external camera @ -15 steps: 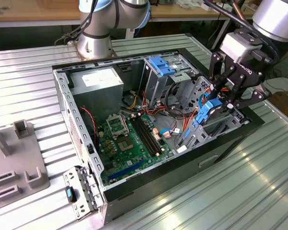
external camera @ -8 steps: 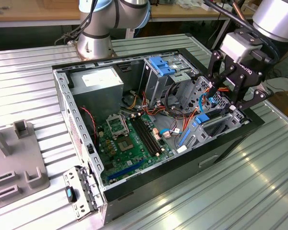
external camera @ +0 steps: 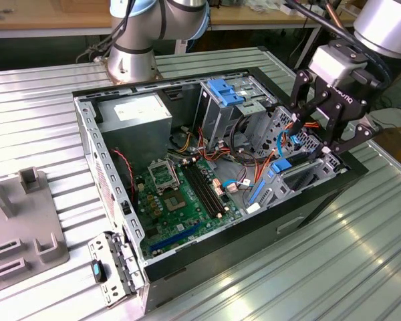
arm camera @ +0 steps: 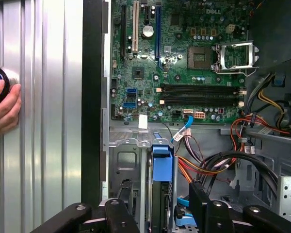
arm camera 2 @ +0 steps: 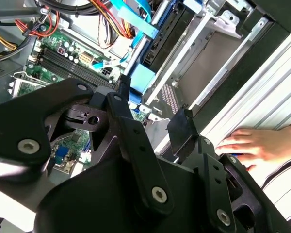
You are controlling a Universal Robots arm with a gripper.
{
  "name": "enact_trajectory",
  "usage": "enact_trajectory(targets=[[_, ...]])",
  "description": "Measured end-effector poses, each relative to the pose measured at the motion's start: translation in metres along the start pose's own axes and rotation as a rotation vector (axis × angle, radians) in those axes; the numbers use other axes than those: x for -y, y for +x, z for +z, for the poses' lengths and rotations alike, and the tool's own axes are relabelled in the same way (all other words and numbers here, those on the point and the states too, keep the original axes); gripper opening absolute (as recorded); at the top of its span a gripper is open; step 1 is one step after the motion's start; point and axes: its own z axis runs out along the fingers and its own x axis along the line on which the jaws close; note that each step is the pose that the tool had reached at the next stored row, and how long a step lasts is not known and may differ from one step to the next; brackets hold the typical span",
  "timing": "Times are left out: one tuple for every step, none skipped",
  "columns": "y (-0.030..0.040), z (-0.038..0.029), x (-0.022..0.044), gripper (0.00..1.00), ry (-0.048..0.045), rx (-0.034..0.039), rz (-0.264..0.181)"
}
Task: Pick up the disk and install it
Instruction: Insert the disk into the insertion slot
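The matte black gripper (arm camera: 160,196), half open, straddles the flat blue-railed disk (arm camera: 163,162).

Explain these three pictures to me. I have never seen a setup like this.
The grey-jointed machine is a robot arm standing on a ribbed metal table. The exterior view looks on from off the arm; both wrist views come from cameras riding near its black gripper. On the table lies an open computer case with its green motherboard showing. The gripper hangs open over the case's drive bays and holds nothing. The disk, in its blue carrier, sits in a bay below the gripper. A person's hand rests on the table beside the case.
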Motion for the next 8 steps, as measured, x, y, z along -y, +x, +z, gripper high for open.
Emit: enact_trajectory(targets=[[0.0, 0.0, 0.0009, 0.58, 0.0001, 0.0001, 0.0], [0.0, 0.0, 0.0009, 0.58, 0.0, -0.0001, 0.0], [0.0, 0.0, 0.0014, 0.58, 0.0, 0.0, 0.0], [0.0, 0.0, 0.0025, 0.58, 0.0, 0.0, 0.0], [0.0001, 0.0004, 0.0037, 0.58, 0.0, -0.0001, 0.0], [0.0001, 0.0006, 0.0043, 0.58, 0.0, -0.0002, 0.0], [0.0001, 0.0006, 0.0043, 0.58, 0.0, -0.0002, 0.0], [-0.0006, 0.0009, 0.0044, 0.58, 0.0, 0.0001, 0.0]])
